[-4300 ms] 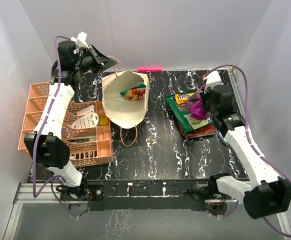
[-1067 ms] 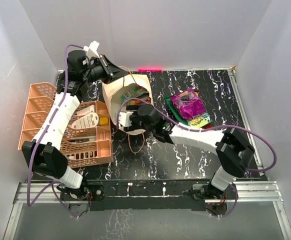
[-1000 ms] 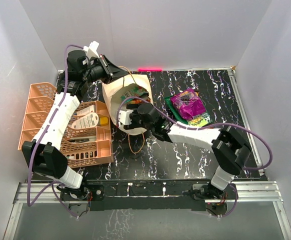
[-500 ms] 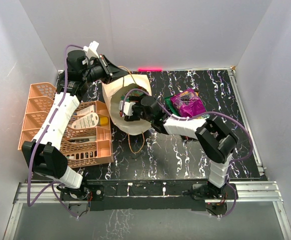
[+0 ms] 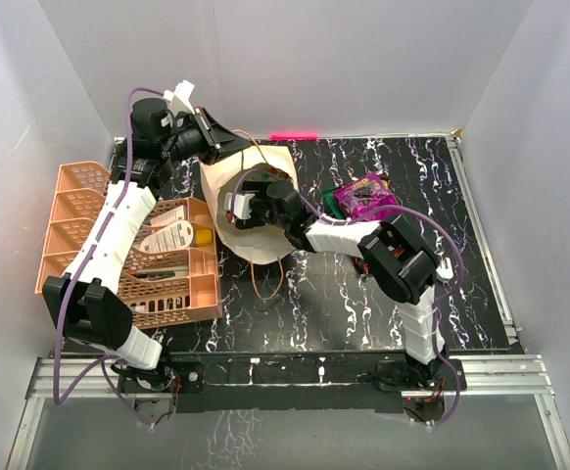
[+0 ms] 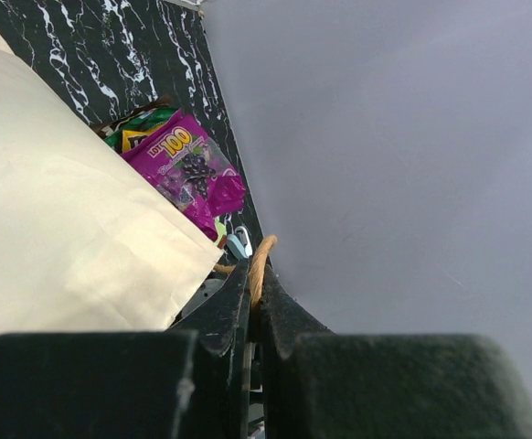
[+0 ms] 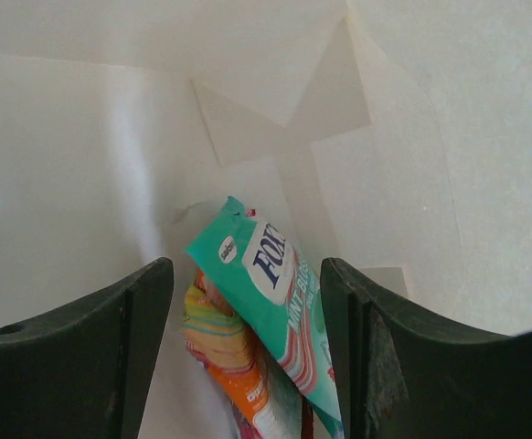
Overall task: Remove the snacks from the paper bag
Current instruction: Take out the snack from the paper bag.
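The paper bag (image 5: 258, 247) lies on its side on the black table, mouth toward the arms. My left gripper (image 5: 222, 143) is shut on its upper handle (image 6: 262, 261), holding the mouth up; the bag's cream side (image 6: 65, 229) fills the left part of the left wrist view. My right gripper (image 5: 238, 208) reaches inside the bag, open. In the right wrist view its fingers (image 7: 147, 302) straddle a teal snack packet (image 7: 275, 274) that leans on a yellow-orange packet (image 7: 225, 338). Neither is pinched. Other snacks lie outside on the table: a magenta packet (image 5: 365, 196) (image 6: 188, 169) on top of a green one (image 6: 143, 123).
The orange mesh basket (image 5: 74, 186) with white tubes stands to the left of the bag, under my left arm. The bag's lower handle loop (image 5: 265, 281) lies on the table in front of it. Grey walls close the table on three sides.
My right arm has pushed deeper into the bag's mouth and its jaws have spread. The left arm still holds the handle in the same place.
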Controlling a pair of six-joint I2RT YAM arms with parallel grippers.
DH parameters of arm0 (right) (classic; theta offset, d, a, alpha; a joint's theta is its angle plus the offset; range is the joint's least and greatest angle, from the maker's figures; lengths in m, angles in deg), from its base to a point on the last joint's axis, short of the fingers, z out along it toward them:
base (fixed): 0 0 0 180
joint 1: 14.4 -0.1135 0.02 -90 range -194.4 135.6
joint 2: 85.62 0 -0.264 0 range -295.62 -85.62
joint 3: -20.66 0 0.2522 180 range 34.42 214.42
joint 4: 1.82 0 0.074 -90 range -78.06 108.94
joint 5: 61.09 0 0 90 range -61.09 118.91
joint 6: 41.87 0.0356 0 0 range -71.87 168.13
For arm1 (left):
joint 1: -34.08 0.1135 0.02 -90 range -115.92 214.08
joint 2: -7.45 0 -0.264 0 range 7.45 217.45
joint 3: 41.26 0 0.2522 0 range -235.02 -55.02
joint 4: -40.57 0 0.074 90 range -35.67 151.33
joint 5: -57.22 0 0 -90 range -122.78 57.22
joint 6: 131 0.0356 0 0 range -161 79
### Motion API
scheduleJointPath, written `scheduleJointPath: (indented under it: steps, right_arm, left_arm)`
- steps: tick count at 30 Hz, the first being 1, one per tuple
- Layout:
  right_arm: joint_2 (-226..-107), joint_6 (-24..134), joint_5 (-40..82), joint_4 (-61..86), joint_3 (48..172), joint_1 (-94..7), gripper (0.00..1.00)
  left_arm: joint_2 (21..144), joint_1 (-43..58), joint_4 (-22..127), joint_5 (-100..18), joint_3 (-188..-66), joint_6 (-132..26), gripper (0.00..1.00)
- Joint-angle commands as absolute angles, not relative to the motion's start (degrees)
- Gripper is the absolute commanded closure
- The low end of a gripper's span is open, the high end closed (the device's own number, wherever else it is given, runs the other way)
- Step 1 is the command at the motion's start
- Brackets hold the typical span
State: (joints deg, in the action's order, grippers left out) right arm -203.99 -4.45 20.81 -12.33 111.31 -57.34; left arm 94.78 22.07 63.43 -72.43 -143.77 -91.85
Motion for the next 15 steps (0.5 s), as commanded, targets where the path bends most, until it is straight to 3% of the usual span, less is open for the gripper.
scheduleJointPath:
  steps: [1, 12, 15]
  right_arm:
    - [-206.62, -6.15, 22.91, -15.15, 117.27, -56.87, 0.31]
    - [-213.63, -8.83, 26.91, -8.68, 127.08, -56.41, 0.29]
    - [-215.81, -10.40, 29.74, -5.61, 130.47, -56.45, 0.24]
  left_arm:
    - [91.65, 22.02, 63.46, -73.81, -145.81, -91.01, 1.00]
    - [91.55, 21.96, 63.75, -73.93, -145.45, -90.59, 1.00]
    - [91.64, 21.95, 63.92, -73.97, -145.67, -90.32, 1.00]
